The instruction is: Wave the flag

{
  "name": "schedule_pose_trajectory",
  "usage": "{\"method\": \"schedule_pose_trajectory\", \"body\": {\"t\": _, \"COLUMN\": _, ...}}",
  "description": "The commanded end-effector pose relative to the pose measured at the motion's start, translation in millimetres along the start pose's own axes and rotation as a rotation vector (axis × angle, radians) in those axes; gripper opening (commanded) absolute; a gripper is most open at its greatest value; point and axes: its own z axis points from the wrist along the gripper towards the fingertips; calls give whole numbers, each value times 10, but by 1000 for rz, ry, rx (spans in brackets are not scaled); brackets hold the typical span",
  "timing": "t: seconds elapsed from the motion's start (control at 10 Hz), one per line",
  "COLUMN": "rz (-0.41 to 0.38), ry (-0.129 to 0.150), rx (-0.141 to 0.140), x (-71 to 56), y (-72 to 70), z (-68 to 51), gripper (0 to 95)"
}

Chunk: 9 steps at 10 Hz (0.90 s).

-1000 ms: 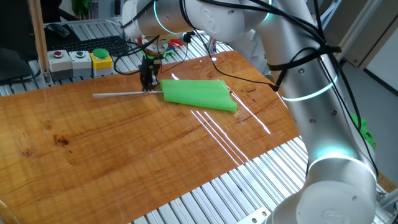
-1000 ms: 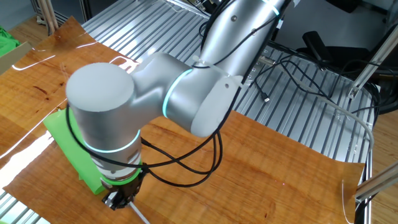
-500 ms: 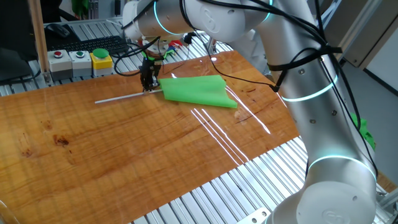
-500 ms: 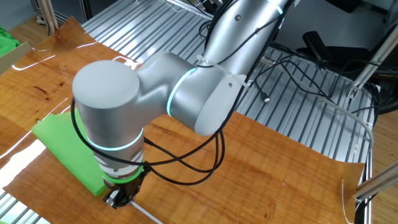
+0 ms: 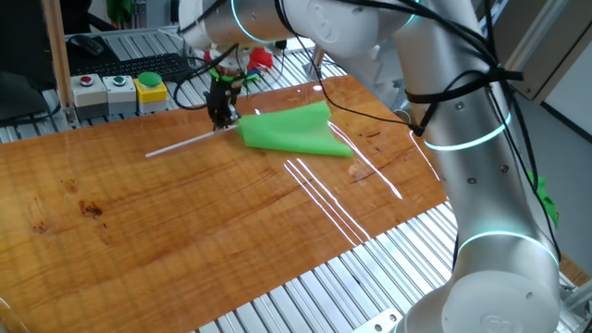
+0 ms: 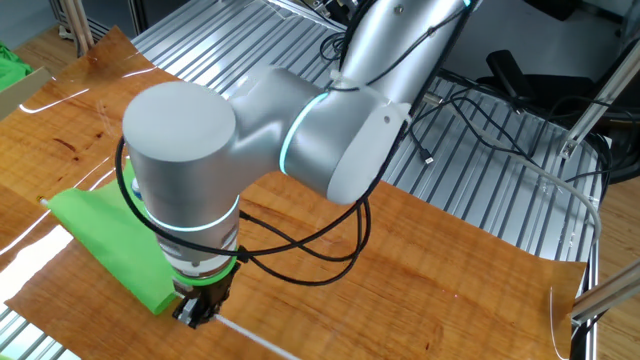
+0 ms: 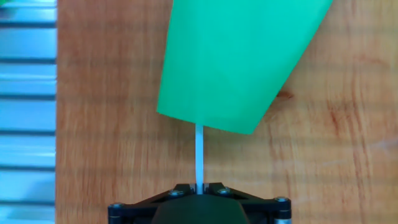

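The flag is a bright green cloth sheet (image 5: 289,129) on a thin pale grey stick (image 5: 180,146). It lies low over the wooden table (image 5: 185,231), cloth end tilted up toward the far right. My gripper (image 5: 222,120) is shut on the stick right beside the cloth. In the hand view the stick (image 7: 199,155) runs from between the jaws of the gripper (image 7: 199,186) up to the green cloth (image 7: 236,62). In the other fixed view the cloth (image 6: 110,240) spreads left of the gripper (image 6: 200,310), and the stick (image 6: 255,338) runs to the lower right.
Three small boxes with red and green buttons, one box yellow, stand behind the table's far edge, beside a keyboard (image 5: 148,65). A red object (image 5: 259,57) lies behind the gripper. Ribbed metal decking (image 5: 324,287) surrounds the table. Cables (image 6: 480,110) lie at the right.
The flag has swung about the gripper: the cloth end has risen and turned toward the far side, and the free stick end has moved nearer. The wrist has turned with it.
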Motion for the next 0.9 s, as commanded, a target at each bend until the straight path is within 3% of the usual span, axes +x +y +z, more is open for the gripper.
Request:
{"method": "schedule_pose_trajectory", "body": {"t": 0.1, "rz": -99, "ry": -21, "rx": 5, "x": 58, "y": -130, "z": -376, "gripper": 0}}
{"method": "schedule_pose_trajectory", "body": {"t": 0.5, "rz": -289, "ry": -14, "rx": 14, "x": 128, "y": -287, "z": -709, "gripper": 0}}
{"method": "schedule_pose_trajectory", "body": {"t": 0.6, "rz": -379, "ry": 5, "rx": 32, "x": 154, "y": -400, "z": -891, "gripper": 0}}
{"method": "schedule_pose_trajectory", "body": {"t": 0.9, "rz": -581, "ry": 26, "rx": 61, "x": 191, "y": -604, "z": -1153, "gripper": 0}}
